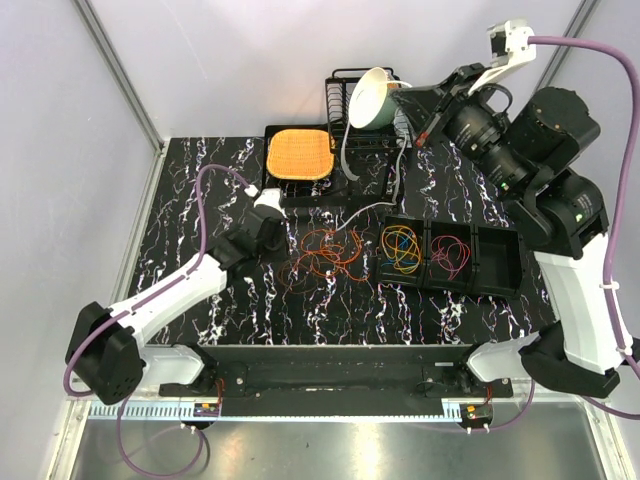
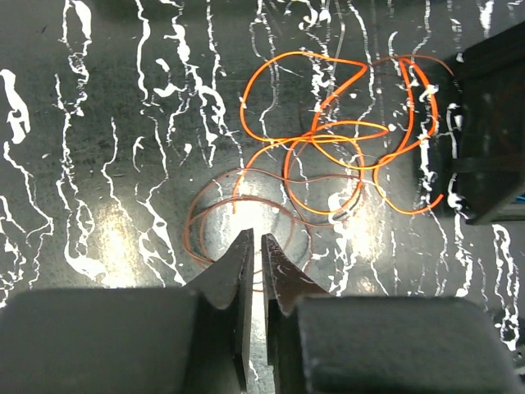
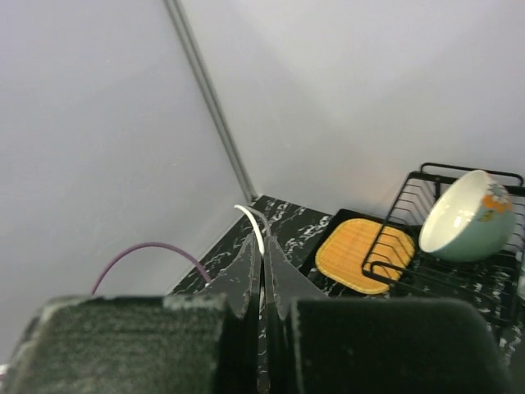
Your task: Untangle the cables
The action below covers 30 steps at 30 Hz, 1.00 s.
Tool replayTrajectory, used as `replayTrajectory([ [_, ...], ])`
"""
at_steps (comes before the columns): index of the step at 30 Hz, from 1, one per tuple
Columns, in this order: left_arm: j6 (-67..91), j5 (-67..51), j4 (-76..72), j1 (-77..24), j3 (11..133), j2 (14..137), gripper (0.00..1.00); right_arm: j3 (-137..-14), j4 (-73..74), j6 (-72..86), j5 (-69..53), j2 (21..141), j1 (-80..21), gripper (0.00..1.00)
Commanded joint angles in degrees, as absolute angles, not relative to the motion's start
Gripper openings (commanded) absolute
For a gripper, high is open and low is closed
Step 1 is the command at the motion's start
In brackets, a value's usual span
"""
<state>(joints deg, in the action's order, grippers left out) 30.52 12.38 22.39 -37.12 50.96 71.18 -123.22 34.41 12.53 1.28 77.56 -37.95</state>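
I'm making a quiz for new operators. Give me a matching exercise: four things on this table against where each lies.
1 square orange woven mat
2 cream ceramic bowl
3 tangled thin orange wires
4 looped yellow and blue wires

A black wire rack
B marbled tabletop
C flat black tray
D left compartment, black plastic bin

Pairs: 1-C, 2-A, 3-B, 4-D
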Motion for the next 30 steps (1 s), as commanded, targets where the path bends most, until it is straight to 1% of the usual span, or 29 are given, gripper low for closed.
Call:
replayTrajectory([
  [1,31.55,16.08,21.09,-37.09,53.78,71.54,0.1,-128.75,39.1,7.39,9.83,78.05,-37.88,0.0],
  [3,31.11,16.69,23.01,-37.09,54.84,70.84,0.12,-129.9,39.99,5.54,13.69,78.48,-37.88,0.0],
  [5,30.68,18.01,24.6,-37.09,55.46,68.74,0.16,-129.9,40.87,3.79,17.73,78.4,-37.88,0.0],
  [6,30.5,18.54,26.18,-37.09,55.98,67.77,0.22,-129.9,41.13,3.17,19.15,78.57,-37.88,0.0],
  [7,30.32,18.81,26.97,-37.09,56.42,66.46,0.32,-129.82,41.39,2.56,20.64,78.31,-37.88,0.0],
  [9,29.27,19.07,30.21,-37.09,57.91,65.22,0.47,-129.55,41.66,0.71,25.3,78.22,-37.97,0.0],
  [10,28.83,19.33,31.37,-37.09,58.27,64.08,0.68,-129.46,41.83,0.27,27.05,78.05,-37.88,0.0],
  [11,28.65,19.86,32.42,-37.09,58.71,63.55,0.77,-129.2,41.84,-1.74,30.99,78.05,-37.88,0.0],
  [13,28.13,20.39,34.8,-37.09,58.89,61.8,0.9,-129.02,41.92,-3.33,34.79,78.13,-37.97,0.0],
  [14,27.95,20.83,35.59,-37.09,58.89,60.05,0.97,-128.76,41.92,-4.73,38.55,78.05,-37.97,0.0],
  [15,27.78,20.92,36.9,-37.09,58.63,59.07,0.99,-128.67,41.92,-5.44,40.58,78.22,-37.88,0.0],
  [19,26.72,21.53,40.77,-37.0,57.57,55.03,0.99,-127.97,40.79,-9.66,50.16,78.57,-37.79,0.0],
  [23,26.37,20.83,43.5,-37.0,54.42,51.16,0.99,-124.03,36.92,-15.72,59.57,78.31,-37.18,0.0],
  [28,26.28,21.53,43.24,-37.09,49.05,45.89,0.99,-118.48,31.65,-17.84,63.89,76.55,-32.44,0.0],
  [30,26.45,21.19,43.5,-37.26,48.95,45.35,0.99,-116.46,31.38,-18.37,65.56,76.73,-29.1,0.0],
])
